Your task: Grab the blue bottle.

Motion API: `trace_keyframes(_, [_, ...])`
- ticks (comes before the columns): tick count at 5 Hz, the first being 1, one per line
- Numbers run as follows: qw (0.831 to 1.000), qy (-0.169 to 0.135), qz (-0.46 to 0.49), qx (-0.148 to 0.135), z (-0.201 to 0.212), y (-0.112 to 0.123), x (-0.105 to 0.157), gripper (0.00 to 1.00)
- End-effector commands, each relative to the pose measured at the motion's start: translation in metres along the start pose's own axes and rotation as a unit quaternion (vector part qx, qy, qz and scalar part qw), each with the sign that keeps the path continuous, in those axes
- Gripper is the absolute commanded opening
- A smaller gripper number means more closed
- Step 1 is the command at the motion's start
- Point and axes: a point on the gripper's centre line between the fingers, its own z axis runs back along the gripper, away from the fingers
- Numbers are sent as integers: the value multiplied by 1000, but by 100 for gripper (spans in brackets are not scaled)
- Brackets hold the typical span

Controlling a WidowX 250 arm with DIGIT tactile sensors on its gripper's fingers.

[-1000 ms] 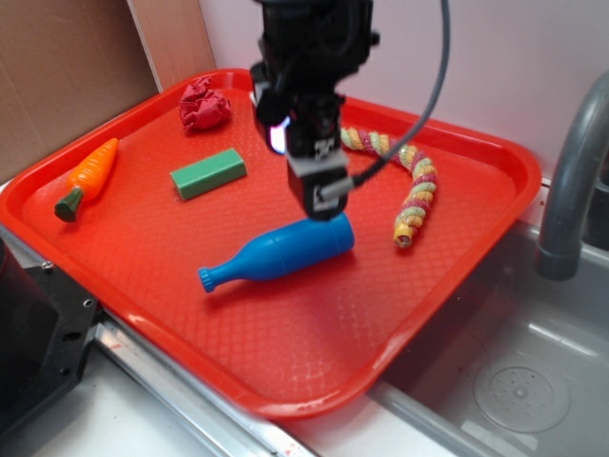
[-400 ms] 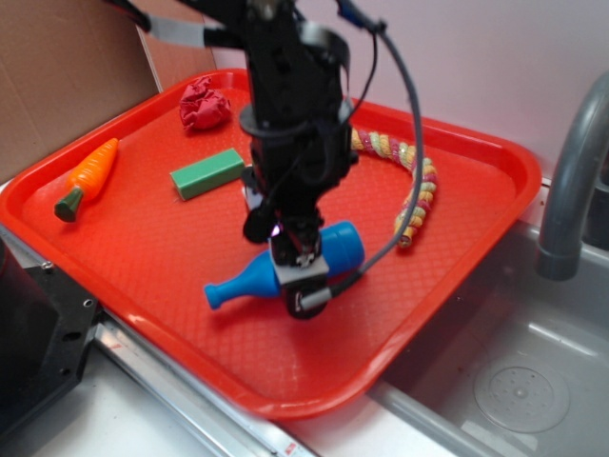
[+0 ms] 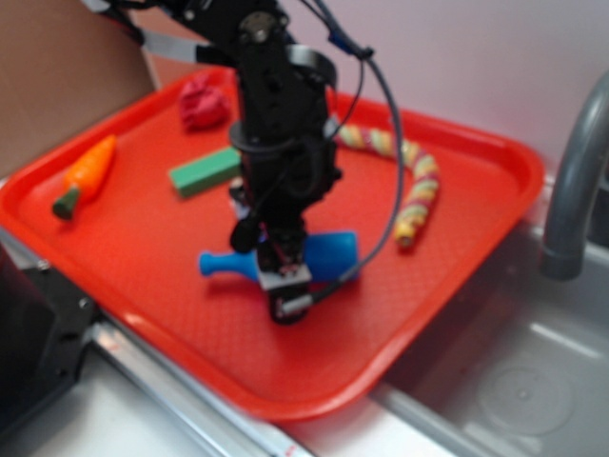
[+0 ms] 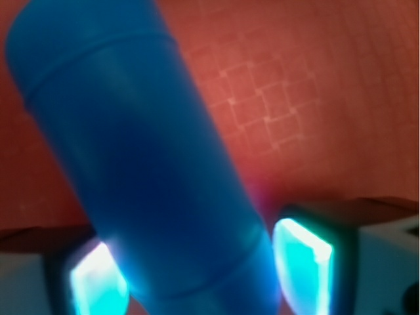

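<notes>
The blue bottle (image 3: 328,255) lies on its side on the red tray (image 3: 457,257), with its capped neck (image 3: 214,263) pointing left. My gripper (image 3: 284,286) has come down over the bottle's body, one finger on each side. The wrist view shows the blue bottle (image 4: 138,164) filling the space between the two glowing pads (image 4: 302,256). The left pad touches it and the right pad sits at its edge. The bottle still rests on the tray. The arm hides the middle of the bottle in the exterior view.
A green block (image 3: 204,171), a toy carrot (image 3: 84,171) and a red crumpled thing (image 3: 203,103) lie at the tray's left and back. A striped rope toy (image 3: 414,190) curves at the right. Right of the tray are a grey sink (image 3: 514,381) and a faucet (image 3: 571,190).
The gripper dropped from above the bottle's base down over its body. The bottle has turned slightly, its neck swinging up to lie more level. The jaws now close around it.
</notes>
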Motion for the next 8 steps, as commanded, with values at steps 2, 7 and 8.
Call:
trace_keyframes(2, [992,-38,121,1,81,14,-23,0])
trace_keyframes(7, [958,-72,276,-30,217,65,-101,0])
trace_keyframes(8, [958,-74,275,-30,213,66,-98,0])
